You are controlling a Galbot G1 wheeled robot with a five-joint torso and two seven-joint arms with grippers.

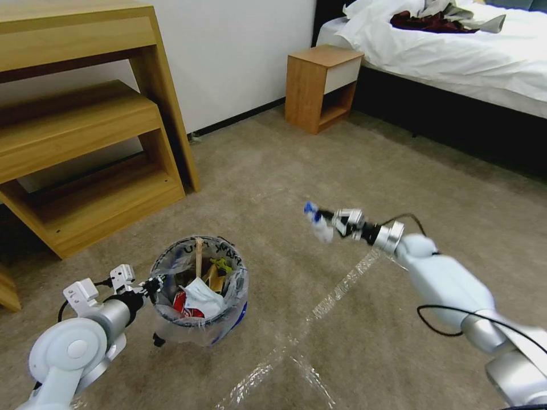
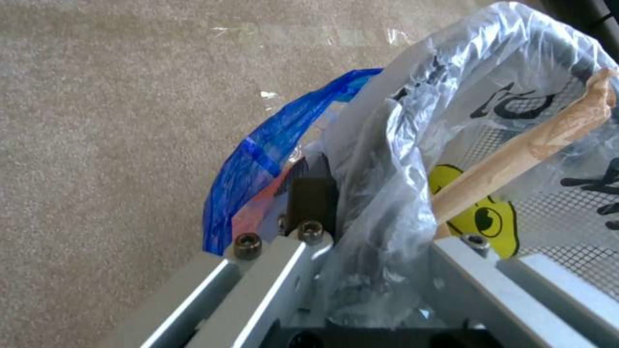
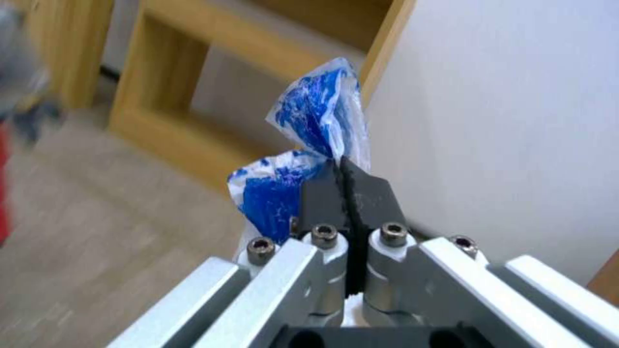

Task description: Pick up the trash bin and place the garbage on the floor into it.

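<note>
The trash bin (image 1: 223, 324), blue and red with a clear lettered bag, is at the lower left of the head view. My left gripper (image 1: 151, 283) is shut on its left rim (image 2: 387, 159). Inside lie garbage pieces: a wooden stick (image 1: 199, 256), a white tissue (image 1: 203, 297), a red can (image 1: 183, 304) and brown paper (image 1: 213, 277). My right gripper (image 1: 327, 221) is in the air to the bin's right, above the floor (image 1: 273, 171). It is shut on a crumpled white-and-blue plastic piece (image 3: 309, 111).
A wooden shelf unit (image 1: 85, 142) stands at the back left, close behind the bin. A small wooden nightstand (image 1: 322, 85) and a bed (image 1: 456, 57) are at the back right. Shiny tape lines (image 1: 336, 290) cross the carpet between my arms.
</note>
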